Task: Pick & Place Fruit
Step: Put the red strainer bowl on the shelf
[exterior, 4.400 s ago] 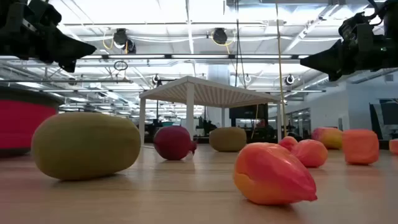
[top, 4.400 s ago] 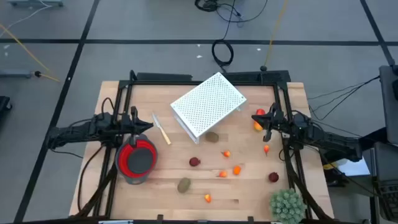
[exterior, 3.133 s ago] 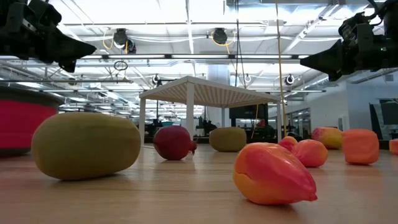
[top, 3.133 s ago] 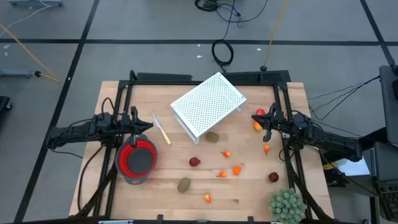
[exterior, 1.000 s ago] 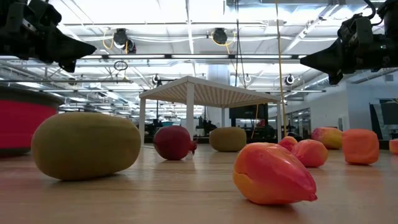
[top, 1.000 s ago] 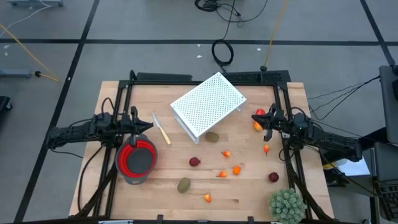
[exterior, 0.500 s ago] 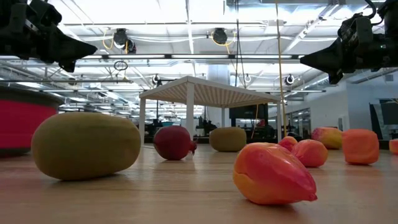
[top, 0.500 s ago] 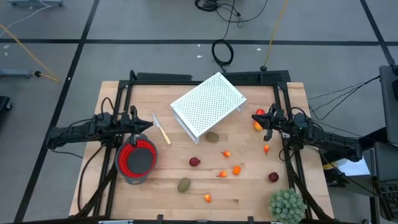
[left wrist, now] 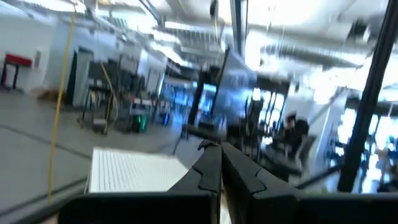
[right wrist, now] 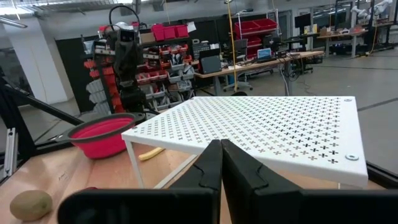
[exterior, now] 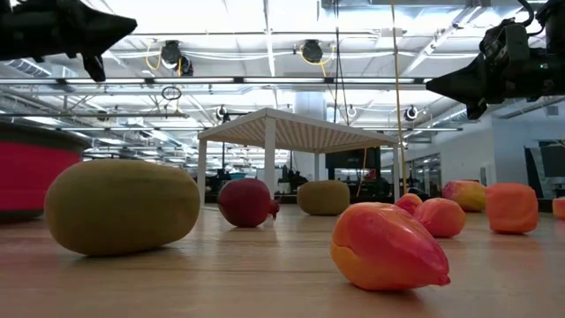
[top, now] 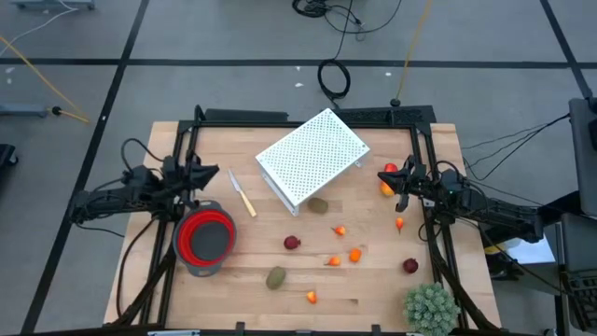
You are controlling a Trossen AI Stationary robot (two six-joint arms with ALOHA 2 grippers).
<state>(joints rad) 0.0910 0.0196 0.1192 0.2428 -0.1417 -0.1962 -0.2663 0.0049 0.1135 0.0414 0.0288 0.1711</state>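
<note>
The left gripper (top: 220, 175) is clenched on nothing, its two dark fingers (left wrist: 219, 168) pressed together, and it hangs above the left side of the light wooden table (top: 373, 289), just beyond the far rim of the round red bowl (top: 206, 239). The right gripper (top: 381, 175) is likewise clenched and empty, its fingers (right wrist: 217, 163) meeting in a point, raised over the table's right edge beside a red and orange fruit piece (top: 388, 182)

The small toy fruit lies loose on the wood. An olive-brown oval (top: 319, 205) rests at the near edge of the white perforated metal stand (top: 312, 156), which sits at the far middle of the table. A dark red ball (top: 292, 243) lies in the centre, a second olive-brown oval (top: 275, 277) lies toward the near edge, and another dark red ball (top: 409, 266) sits near the right edge. Tiny orange bits (top: 354, 254) are scattered right of centre, with one (top: 312, 298) close to the near edge

A cream-handled knife (top: 242, 194) lies between the bowl and the stand. A spiky green plant ball (top: 431, 307) fills the near right corner
</note>
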